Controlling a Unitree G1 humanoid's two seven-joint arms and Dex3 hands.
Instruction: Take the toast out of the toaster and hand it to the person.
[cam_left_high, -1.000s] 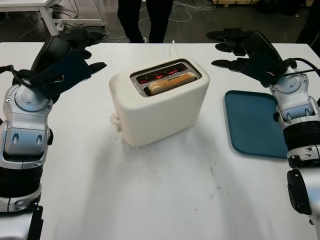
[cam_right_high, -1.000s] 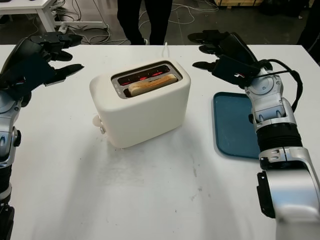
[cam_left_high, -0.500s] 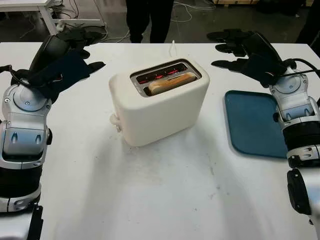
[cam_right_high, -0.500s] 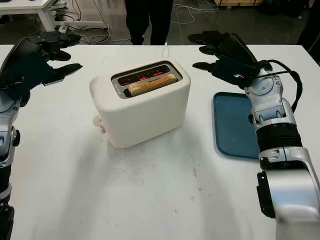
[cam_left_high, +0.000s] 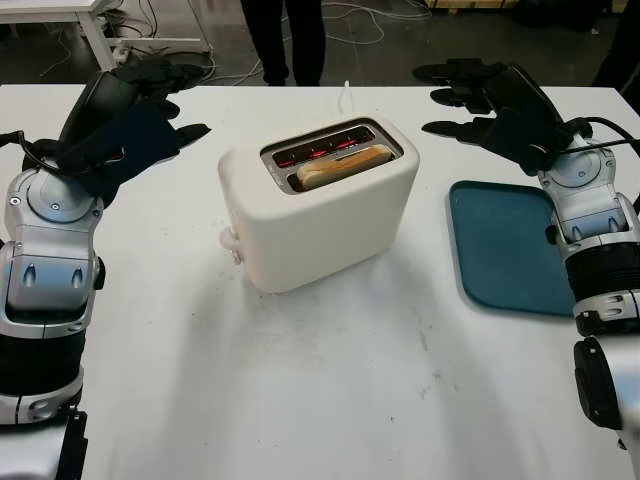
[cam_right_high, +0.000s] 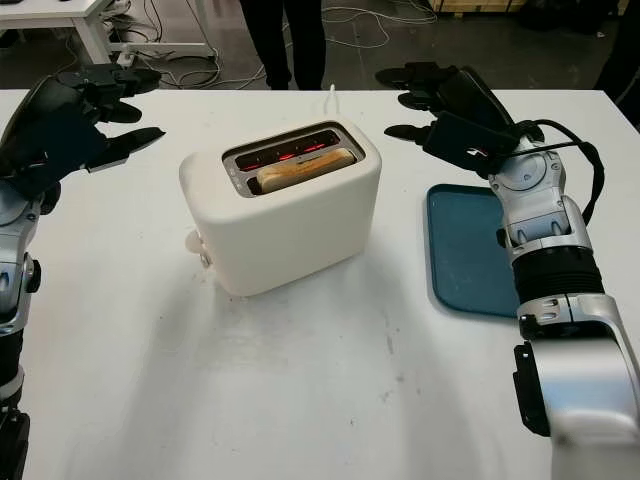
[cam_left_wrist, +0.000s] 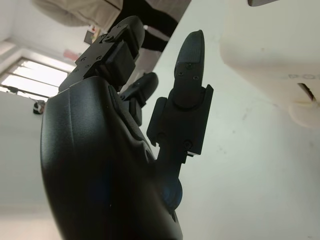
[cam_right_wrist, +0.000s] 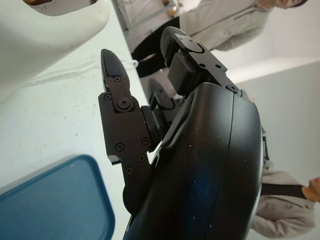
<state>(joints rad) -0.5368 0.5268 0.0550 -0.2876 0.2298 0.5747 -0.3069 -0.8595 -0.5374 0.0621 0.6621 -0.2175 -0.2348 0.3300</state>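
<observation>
- The toast (cam_left_high: 344, 166) sits sunk in the nearer slot of the toaster (cam_left_high: 318, 205); just its browned top edge is visible, the remainder buried inside.
- The person (cam_left_high: 282, 38) at 12 o'clock beyond the table (cam_left_high: 330, 390) is cut off by the top edge, leaving dark trouser legs.
- The blue tray (cam_left_high: 508, 246) at 3 o'clock has its right side covered by the right forearm.
- Lettering on the toaster's wall (cam_left_wrist: 299, 77) runs off the edge and cannot be read.
</observation>
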